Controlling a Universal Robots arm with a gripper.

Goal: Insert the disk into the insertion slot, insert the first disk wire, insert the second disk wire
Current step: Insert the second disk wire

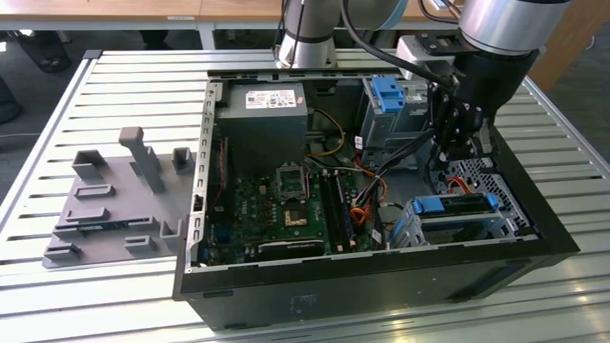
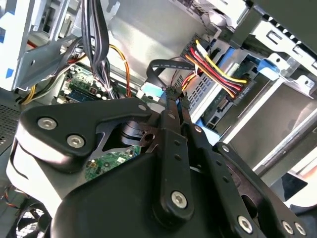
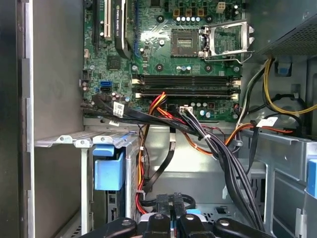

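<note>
Black steel walls of an open computer case (image 1: 381, 279) frame the exterior view, where the flat disk in its bright blue plastic caddy (image 1: 456, 205) sits inside the low silvery perforated-metal insertion slot (image 1: 458, 227) at the case's corner on the exterior view's right; the black gripper (image 1: 461, 153) hangs just above it, beside a taller grey cage with a blue tab (image 1: 388, 96). In the second wrist view, the gripper's fingers (image 2: 174, 106) meet at their tips, pinching the end of a flat black wire (image 2: 166, 65) near the red-and-yellow power cable (image 2: 218, 69) plugged at the disk's end. In the first wrist view, the green motherboard (image 3: 163, 54) lies beyond bundled black cables (image 3: 218, 148).
</note>
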